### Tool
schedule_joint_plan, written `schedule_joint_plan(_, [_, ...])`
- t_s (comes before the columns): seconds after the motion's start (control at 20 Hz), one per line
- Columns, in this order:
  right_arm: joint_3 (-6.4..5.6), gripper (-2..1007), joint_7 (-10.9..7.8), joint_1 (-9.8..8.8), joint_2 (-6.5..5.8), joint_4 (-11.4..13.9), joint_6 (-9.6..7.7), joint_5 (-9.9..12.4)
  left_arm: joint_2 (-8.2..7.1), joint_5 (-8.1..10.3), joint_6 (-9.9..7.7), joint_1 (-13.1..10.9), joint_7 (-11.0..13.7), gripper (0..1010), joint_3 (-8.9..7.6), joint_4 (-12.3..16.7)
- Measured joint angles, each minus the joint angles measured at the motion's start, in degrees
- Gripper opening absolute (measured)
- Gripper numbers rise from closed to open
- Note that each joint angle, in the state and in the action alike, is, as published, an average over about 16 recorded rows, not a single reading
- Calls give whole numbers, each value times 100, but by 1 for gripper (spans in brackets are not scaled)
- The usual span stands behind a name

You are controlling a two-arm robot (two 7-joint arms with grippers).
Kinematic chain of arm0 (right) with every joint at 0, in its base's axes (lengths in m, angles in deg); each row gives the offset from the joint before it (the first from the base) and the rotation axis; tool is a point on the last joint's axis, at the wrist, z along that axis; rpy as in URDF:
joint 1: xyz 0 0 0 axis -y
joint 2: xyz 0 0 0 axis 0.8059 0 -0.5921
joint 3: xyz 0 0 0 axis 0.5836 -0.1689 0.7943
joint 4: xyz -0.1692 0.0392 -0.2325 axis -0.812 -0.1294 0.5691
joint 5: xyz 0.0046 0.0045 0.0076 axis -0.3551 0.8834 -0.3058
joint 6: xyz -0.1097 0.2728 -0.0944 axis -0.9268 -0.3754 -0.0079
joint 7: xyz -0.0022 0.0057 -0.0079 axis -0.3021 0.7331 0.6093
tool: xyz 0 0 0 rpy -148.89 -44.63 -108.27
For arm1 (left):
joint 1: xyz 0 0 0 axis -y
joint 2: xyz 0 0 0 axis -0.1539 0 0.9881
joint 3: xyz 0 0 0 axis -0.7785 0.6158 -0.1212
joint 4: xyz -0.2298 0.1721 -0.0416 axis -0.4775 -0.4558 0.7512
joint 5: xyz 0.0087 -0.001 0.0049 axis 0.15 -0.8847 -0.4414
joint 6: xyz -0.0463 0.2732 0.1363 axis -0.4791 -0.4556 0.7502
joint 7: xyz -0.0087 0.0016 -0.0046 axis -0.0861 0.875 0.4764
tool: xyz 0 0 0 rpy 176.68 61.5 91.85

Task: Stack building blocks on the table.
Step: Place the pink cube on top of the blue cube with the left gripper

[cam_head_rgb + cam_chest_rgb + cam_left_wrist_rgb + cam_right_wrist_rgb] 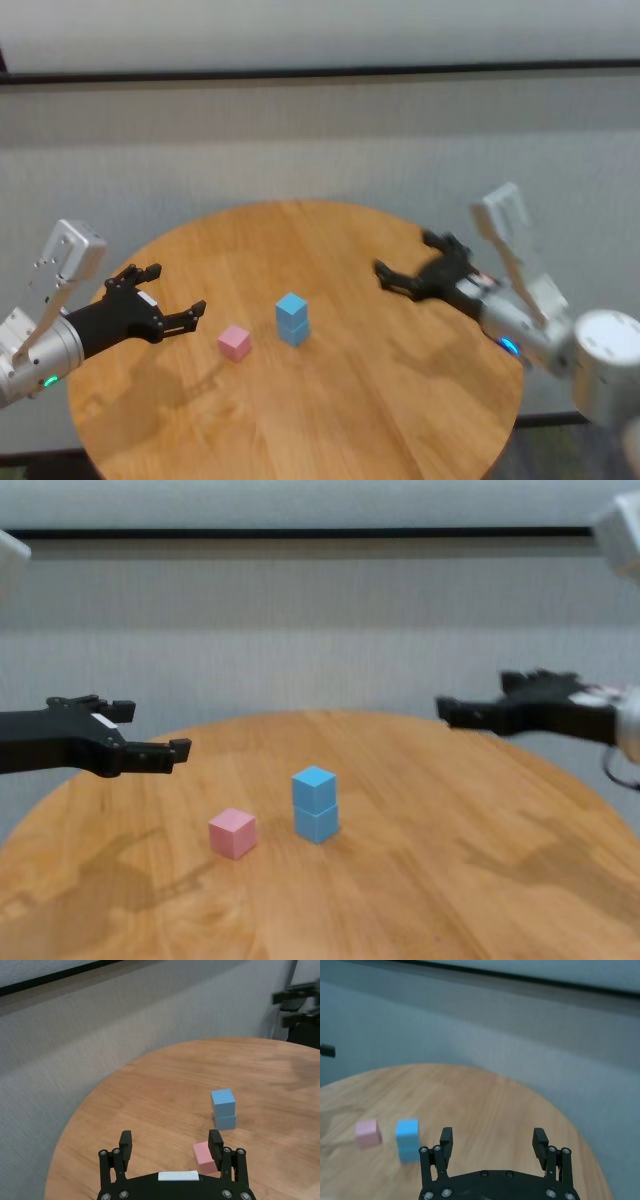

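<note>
Currently we record two light blue cubes stacked near the middle of the table [400, 400]: the upper blue cube [291, 308] sits squarely on the lower blue cube [294, 331], edges roughly aligned. The pink cube [234, 342] rests alone on the wood, just beside the stack on the robot's left, apart from it with a clear strip of table between.

We note the left gripper [172, 300] held above the table's left portion, fingers spread wide with nothing between them. In the left wrist view the pink cube [204, 1157] lies partly behind one fingertip [215, 1142], while the blue stack [223, 1108] stands farther off. We cannot tell from that view whether the finger touches the pink cube; the chest view shows the gripper [150, 740] raised well above it.

We log the right gripper [410, 265] over the table's far right edge, well apart from the cubes, fingers likewise parted and empty, as the right wrist view [492, 1142] confirms.
</note>
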Motion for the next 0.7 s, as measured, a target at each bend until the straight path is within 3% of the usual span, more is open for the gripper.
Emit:
schedule_joint_plan(0.3, [-142, 1000, 52, -334, -188, 337, -65, 149, 0, 0, 0, 0, 0, 1002, 0, 0])
schedule_joint_plan(0.7, [-142, 1001, 53, -323, -175, 296, -55, 157, 0, 0, 0, 0, 0, 1002, 0, 0])
